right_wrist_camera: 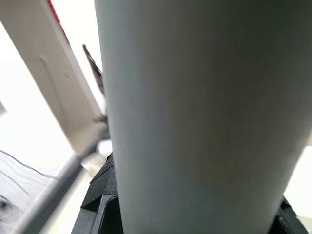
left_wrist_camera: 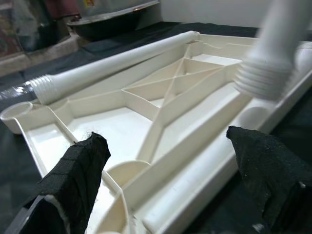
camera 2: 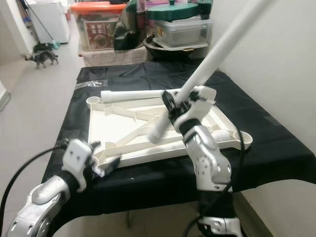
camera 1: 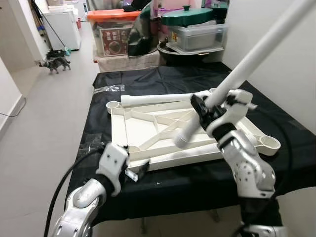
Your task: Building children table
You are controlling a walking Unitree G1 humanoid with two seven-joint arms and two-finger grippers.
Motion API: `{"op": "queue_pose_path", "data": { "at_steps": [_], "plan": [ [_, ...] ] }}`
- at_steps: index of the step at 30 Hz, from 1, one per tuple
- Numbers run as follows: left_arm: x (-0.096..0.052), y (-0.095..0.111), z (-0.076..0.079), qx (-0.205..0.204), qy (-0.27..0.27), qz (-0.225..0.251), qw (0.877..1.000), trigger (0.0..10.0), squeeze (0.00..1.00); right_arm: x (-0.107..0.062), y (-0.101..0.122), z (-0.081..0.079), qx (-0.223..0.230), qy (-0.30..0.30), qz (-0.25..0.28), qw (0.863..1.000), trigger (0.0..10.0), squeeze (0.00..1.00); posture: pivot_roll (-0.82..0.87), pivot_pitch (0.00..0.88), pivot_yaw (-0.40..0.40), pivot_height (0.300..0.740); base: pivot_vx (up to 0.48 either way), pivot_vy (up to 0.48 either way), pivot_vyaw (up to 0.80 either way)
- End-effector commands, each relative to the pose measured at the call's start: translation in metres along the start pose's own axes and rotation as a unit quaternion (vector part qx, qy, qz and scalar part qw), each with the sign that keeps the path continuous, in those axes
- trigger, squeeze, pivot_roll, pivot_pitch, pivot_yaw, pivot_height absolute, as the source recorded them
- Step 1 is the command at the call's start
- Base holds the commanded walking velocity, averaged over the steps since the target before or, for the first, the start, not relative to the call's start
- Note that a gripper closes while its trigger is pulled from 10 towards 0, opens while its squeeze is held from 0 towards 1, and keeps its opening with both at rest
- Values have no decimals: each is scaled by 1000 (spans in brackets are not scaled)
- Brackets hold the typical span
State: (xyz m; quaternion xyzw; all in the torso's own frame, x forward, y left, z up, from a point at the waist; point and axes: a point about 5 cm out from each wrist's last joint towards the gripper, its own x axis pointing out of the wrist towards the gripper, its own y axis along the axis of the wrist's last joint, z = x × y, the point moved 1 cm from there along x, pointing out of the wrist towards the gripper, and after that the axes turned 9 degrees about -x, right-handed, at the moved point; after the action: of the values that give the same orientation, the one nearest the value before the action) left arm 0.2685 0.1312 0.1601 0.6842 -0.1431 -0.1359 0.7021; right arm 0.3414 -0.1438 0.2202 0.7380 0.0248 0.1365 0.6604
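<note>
No leg looks fitted yet: the right gripper (camera 1: 210, 114) clamps one threaded leg (camera 1: 249, 64) above the upturned tabletop (camera 1: 148, 131), another leg (camera 1: 158, 99) lies loose, and the left gripper (camera 1: 139, 171) waits open at its corner socket (left_wrist_camera: 127, 170).

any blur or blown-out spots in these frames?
Left eye view: grippers and held leg motion-blurred, even light. Left wrist view: table leg and fingers soft, tabletop glary. Right wrist view: leg close and defocused, background blown white.

floor (camera 1: 44, 128): pale, bare | wall (camera 1: 276, 44): white, on the right | black cloth (camera 1: 148, 79) over tabletop | storage bins (camera 1: 197, 34) stacked behind | small cat (camera 1: 57, 64) far left
</note>
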Motion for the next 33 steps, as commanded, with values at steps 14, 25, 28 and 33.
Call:
{"op": "queue_pose_path", "data": {
  "at_steps": [14, 25, 28, 33],
  "plan": [
    [-1, 4, 9, -62, 101, 36, 992, 10000, 0, -17, -19, -9, -94, -41, 6, 995, 10000, 0, 54, 0, 10, 740, 0, 0, 0],
    [1, 2, 20, -75, 110, 37, 990, 10000, 0, -17, -15, -4, -79, -51, 34, 995, 10000, 0, 58, 0, -13, 740, 0, 0, 797],
    [1, 3, 20, -75, 110, 40, 990, 10000, 0, -16, -12, -5, -75, -47, 39, 995, 10000, 0, 58, 0, -13, 740, 0, 0, 800],
    [1, 3, 23, -76, 107, 40, 991, 10000, 0, -13, -5, -7, -66, -47, 51, 995, 10000, 0, 51, 0, -8, 740, 0, 0, 799]
  ]
}}
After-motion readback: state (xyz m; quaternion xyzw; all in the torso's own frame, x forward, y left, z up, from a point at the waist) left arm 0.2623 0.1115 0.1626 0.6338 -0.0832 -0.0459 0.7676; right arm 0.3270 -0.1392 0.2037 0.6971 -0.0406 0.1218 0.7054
